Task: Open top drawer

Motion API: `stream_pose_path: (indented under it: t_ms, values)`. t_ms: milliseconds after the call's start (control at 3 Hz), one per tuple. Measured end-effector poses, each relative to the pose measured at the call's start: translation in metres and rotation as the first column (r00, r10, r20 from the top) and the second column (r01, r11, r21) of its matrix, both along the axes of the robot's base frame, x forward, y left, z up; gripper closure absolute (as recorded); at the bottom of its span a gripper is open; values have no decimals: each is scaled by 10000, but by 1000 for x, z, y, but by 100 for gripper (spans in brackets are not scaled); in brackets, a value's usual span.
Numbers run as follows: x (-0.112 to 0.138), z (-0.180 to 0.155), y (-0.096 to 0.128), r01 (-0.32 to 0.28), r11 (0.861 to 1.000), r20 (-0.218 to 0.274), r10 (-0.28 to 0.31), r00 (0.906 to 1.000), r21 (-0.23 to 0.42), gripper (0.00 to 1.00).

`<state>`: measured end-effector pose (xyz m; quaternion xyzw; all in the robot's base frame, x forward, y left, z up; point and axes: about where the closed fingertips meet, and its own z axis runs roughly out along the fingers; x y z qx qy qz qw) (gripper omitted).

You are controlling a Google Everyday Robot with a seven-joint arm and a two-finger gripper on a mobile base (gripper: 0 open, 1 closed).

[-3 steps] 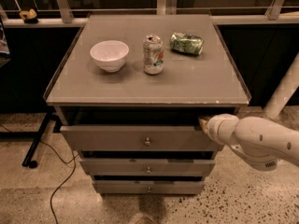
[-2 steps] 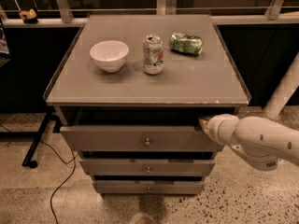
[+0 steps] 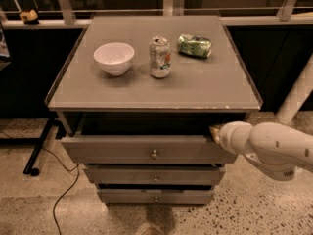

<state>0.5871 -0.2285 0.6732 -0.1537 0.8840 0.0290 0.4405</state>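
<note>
The white arm's gripper (image 3: 215, 132) sits at the upper right corner of the wide grey flat-panelled top drawer (image 3: 122, 148), which stands partly out beneath the grey tabletop (image 3: 195, 89). Its hold cannot be told. Pulling off-centre from the small round metal knob (image 3: 154, 154), it should draw straight and level.

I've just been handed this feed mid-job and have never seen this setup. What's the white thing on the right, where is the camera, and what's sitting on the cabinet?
The white tube on the right is the robot's single arm. Its claw sits at the right end of the top drawer, by the upper edge of the drawer front. I cannot tell whether it grips anything. The one camera looks down from in front. The top drawer stands partly out, with two shallower drawers below it. On the grey top are a white bowl, an upright can and a crushed green can lying on its side.
</note>
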Motion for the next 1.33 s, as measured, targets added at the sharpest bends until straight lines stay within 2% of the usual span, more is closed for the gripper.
stream_pose_path:
  t_ms: [333,667,1000,1333]
  values:
    - [-21,-6,-11,145,9999,-460,-145,9988,-4,100]
    - [-21,-6,-11,144,9999,-460,-144,9988,-4,100]
    - [-26,-12,0,-328,9994,-656,324,9973,-54,100]
    - [-27,-13,2,-436,9990,-765,433,9961,-22,100]
